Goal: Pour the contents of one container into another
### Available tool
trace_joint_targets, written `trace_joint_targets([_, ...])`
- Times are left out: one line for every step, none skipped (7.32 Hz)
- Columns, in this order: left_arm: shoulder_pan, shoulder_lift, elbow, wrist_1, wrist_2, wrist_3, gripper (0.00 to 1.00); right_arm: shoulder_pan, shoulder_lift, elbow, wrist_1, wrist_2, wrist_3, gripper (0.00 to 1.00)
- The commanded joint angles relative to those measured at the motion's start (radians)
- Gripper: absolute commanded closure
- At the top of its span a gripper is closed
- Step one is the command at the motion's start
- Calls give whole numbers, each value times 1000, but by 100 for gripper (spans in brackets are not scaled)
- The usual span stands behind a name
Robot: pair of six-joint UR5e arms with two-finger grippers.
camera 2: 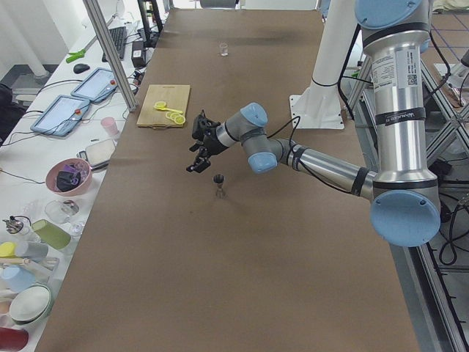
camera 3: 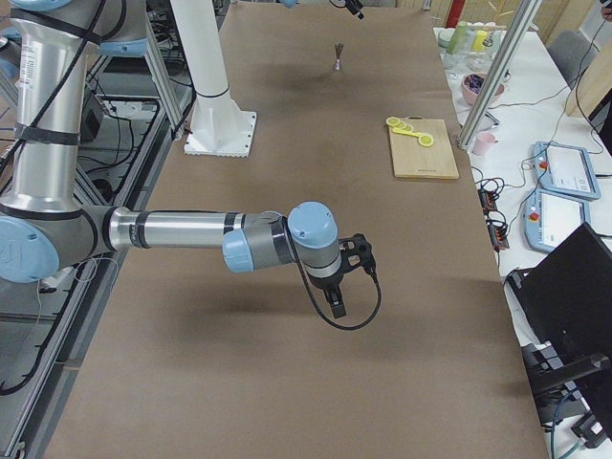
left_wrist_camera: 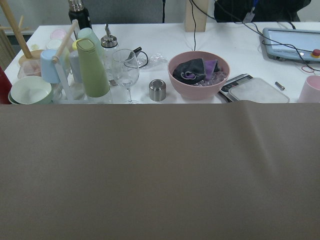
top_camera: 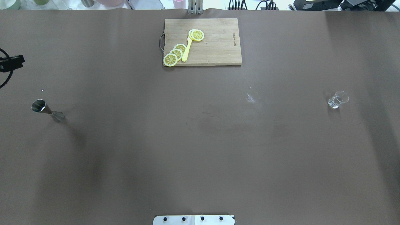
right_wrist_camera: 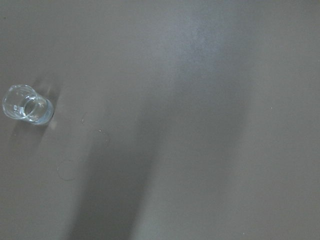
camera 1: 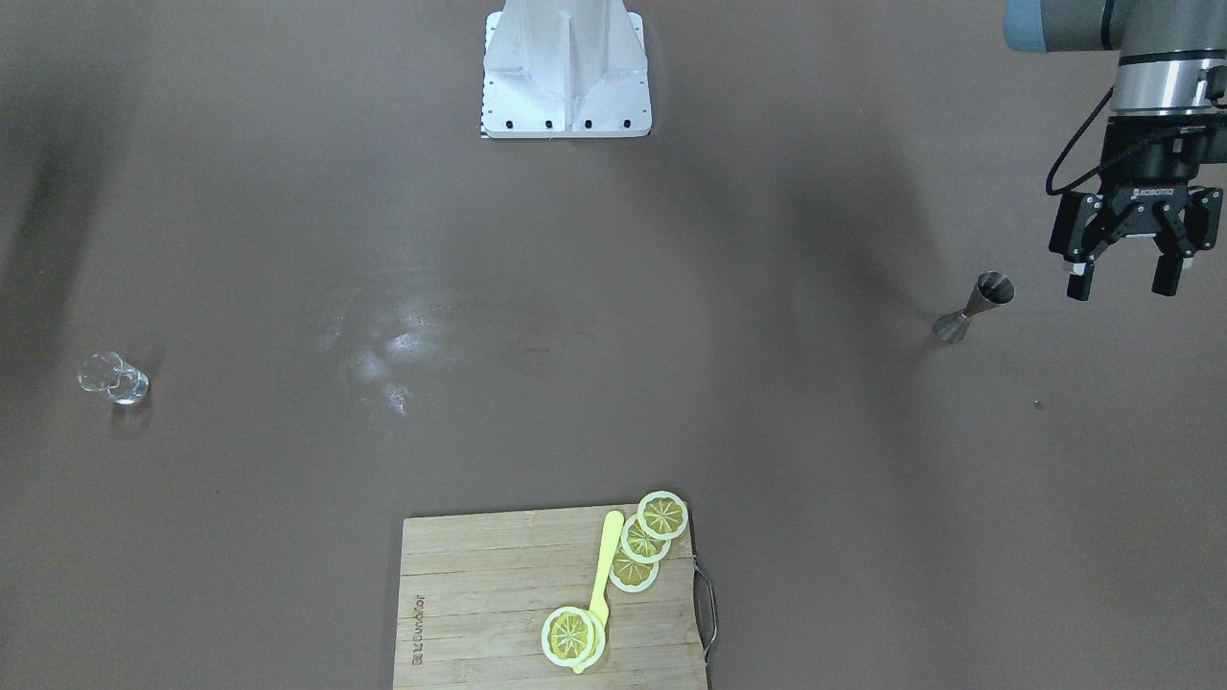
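Note:
The steel jigger [camera 1: 973, 307] stands upright on the brown table near the robot's left end, also seen from overhead [top_camera: 47, 110] and from the side [camera 2: 218, 185]. My left gripper [camera 1: 1123, 285] hangs open and empty just beside it, toward the table's end, not touching it. The clear glass cup [camera 1: 113, 377] stands far off at the other end [top_camera: 337, 99] and shows at the left of the right wrist view [right_wrist_camera: 27, 105]. My right gripper [camera 3: 337, 302] hovers over the table, pointing down; it is open.
A wooden cutting board [camera 1: 479, 575] with lemon slices [camera 1: 661, 516] and a yellow utensil [camera 1: 606, 565] lies at the far middle edge. The white robot base [camera 1: 566, 72] stands opposite. Beyond the far edge, toward the left, sit a pink bowl [left_wrist_camera: 198, 75], a wine glass [left_wrist_camera: 125, 70] and cups.

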Motion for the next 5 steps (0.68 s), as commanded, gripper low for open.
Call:
trace_joint_targets([129,71,-6,-79,191,-63,3,-26,6,-4,22,-15,-1,0])
trace_joint_targets([181,89,2,-116,259,-89,3,-29,10,-7,23,-15,-1,0])
trace_joint_targets([239,91,25,-145,343,-115,3,-90,15,-16,25,-18,4,0])
trace_joint_targets([302,91,63,-200,443,-121,3,-106,35,-18,25,-21,7,0])
trace_joint_targets([362,91,109,-274,538,-121,3,-107,40,-13,28,-16,4,0])
